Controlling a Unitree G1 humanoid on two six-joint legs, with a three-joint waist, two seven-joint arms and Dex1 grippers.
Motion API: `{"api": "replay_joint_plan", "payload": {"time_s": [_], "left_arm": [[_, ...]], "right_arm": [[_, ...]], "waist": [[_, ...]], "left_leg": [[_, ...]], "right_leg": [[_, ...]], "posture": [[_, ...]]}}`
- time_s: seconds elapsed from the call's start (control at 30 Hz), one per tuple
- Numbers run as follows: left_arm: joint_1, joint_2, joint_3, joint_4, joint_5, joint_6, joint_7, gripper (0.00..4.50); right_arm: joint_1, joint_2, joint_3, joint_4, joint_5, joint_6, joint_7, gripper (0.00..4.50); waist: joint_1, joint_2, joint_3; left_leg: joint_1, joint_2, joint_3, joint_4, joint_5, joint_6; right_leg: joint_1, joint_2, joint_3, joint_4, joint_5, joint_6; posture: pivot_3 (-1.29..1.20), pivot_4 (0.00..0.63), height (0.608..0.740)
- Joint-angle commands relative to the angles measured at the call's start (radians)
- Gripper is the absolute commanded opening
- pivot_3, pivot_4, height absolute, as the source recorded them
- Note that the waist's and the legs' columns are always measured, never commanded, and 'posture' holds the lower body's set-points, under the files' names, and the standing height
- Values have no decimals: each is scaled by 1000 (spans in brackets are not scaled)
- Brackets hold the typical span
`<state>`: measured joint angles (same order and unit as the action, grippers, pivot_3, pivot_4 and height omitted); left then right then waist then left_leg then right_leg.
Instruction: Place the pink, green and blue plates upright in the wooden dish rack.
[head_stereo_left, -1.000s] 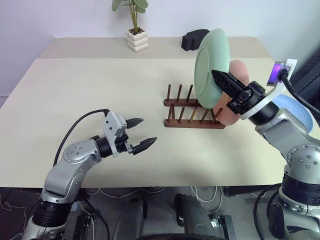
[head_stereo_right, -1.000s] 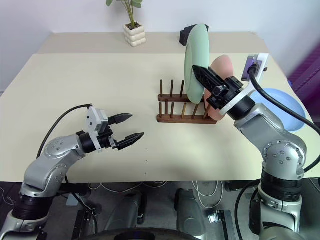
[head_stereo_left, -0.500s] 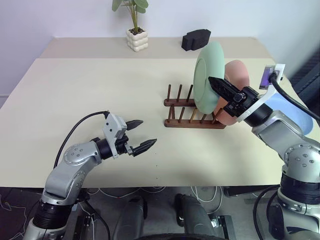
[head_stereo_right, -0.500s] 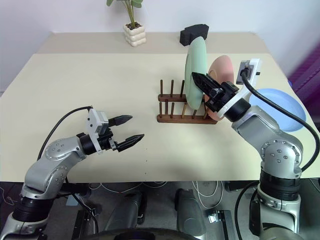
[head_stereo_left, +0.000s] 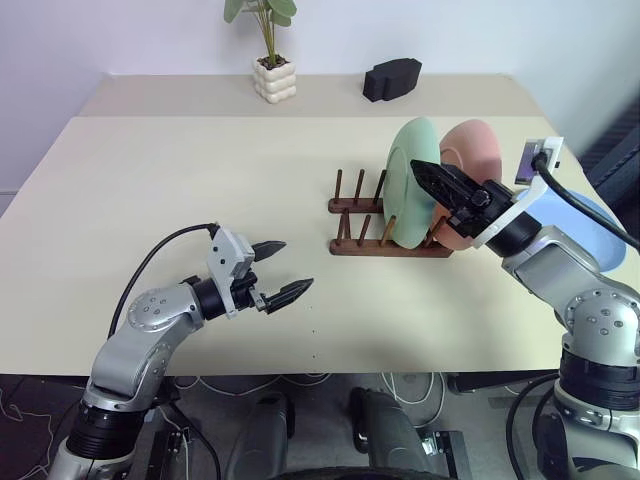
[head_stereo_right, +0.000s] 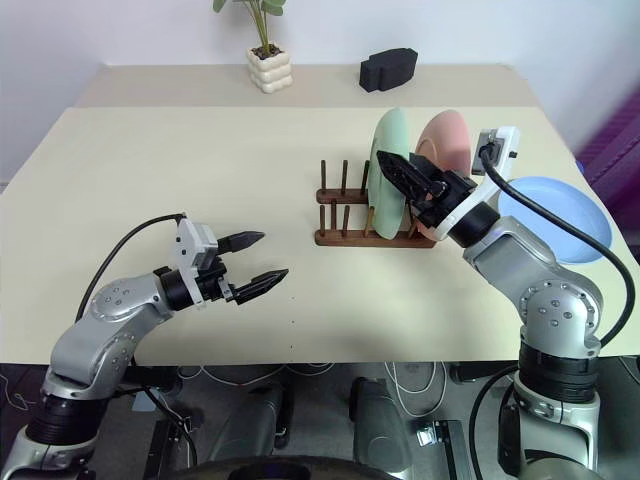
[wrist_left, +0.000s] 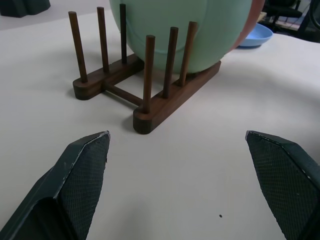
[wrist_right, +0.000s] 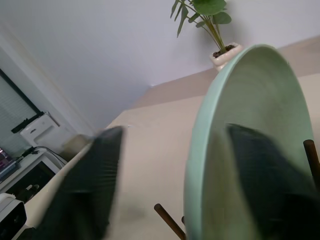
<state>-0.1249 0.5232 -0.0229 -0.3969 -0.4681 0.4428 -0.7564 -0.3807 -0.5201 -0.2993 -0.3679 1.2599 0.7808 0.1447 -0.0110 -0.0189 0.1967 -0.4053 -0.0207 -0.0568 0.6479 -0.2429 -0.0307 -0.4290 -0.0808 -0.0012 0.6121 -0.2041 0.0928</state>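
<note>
While upright in the wooden dish rack (head_stereo_left: 385, 228), green plate's (head_stereo_left: 408, 178) rim between splayed right gripper (head_stereo_right: 404, 172); left gripper (head_stereo_left: 280, 268) wide.

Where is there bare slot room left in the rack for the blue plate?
Free: wooden dish rack's pegs left of green plate. Crowded: its right end, with pink plate and right gripper; blue plate lies flat beyond.

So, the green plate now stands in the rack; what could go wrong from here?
1. The right gripper has its jaws open, one on each side of the green plate. Pulling back at an angle could tip the plate out of the wooden dish rack.
2. The pink plate stands right behind it, so a tipping green plate might knock it.
3. The blue plate lies flat beside the right arm, which could bump it.
</note>
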Motion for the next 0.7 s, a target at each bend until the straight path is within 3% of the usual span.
{"api": "replay_joint_plan", "payload": {"time_s": [0.03, 0.7], "left_arm": [[-3, -2, 7, -37, -3, -26, -2, 4500], [-18, -12, -4, -22, 2, -28, -12, 4500]], "right_arm": [[-8, 4, -7, -17, -4, -10, 6, 4000], [-106, -67, -19, -45, -33, -9, 6, 4000]], "waist": [[0, 0, 0], [0, 0, 0]], "left_leg": [[0, 0, 0, 0, 0, 0], [-1, 0, 0, 0, 0, 0]], "right_leg": [[0, 0, 0, 0, 0, 0], [0, 0, 0, -1, 0, 0]], "posture": [[0, 150, 736], [0, 150, 736]]}}
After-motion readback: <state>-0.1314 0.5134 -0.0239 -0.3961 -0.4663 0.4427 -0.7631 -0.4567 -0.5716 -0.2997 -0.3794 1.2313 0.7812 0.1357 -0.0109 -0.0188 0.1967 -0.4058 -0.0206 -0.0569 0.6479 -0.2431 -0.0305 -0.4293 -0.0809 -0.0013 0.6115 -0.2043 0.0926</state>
